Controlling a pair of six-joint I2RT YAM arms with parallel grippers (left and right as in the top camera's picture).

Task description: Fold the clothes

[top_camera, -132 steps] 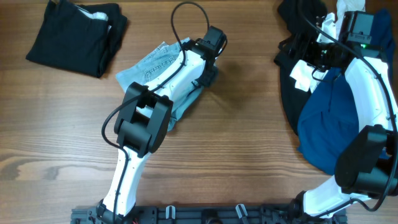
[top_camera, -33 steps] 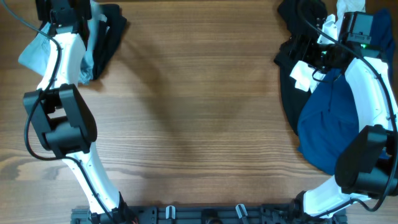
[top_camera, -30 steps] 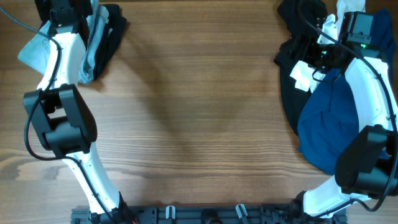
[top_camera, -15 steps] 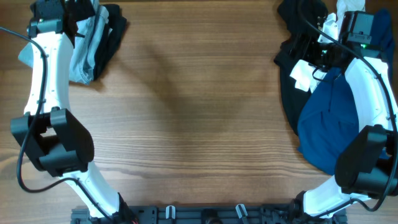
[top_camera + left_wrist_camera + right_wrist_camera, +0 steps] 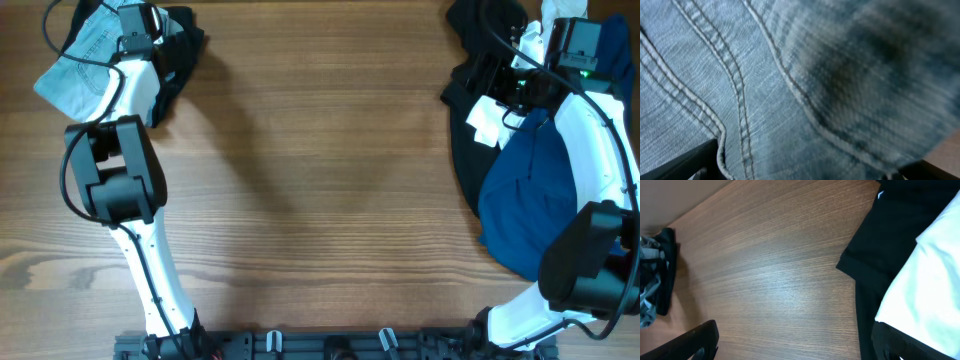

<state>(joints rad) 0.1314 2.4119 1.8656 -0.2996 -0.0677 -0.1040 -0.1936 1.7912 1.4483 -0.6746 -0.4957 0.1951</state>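
The pale-blue denim shorts (image 5: pixel 72 68) lie at the far left corner, partly over a folded black garment (image 5: pixel 176 44). My left gripper (image 5: pixel 126 30) hangs right over them. In the left wrist view the denim (image 5: pixel 790 75) with its seams fills the frame, and the two fingers of the left gripper (image 5: pixel 805 172) stand wide apart at the bottom corners, open. My right gripper (image 5: pixel 497 85) is open and empty above the edge of a pile of black (image 5: pixel 890 240), white (image 5: pixel 925 290) and deep-blue fabric (image 5: pixel 530 190).
The wooden table (image 5: pixel 320 180) spans the view. The pile of black fabric (image 5: pixel 460 150) with a white piece (image 5: pixel 483 122) fills the right edge under the right arm. The far black stack also shows in the right wrist view (image 5: pixel 666 270).
The left arm carried the denim shorts from the table's middle to the black garment at the far left. In the last half second the shorts settled and spread out. The right arm has not moved.
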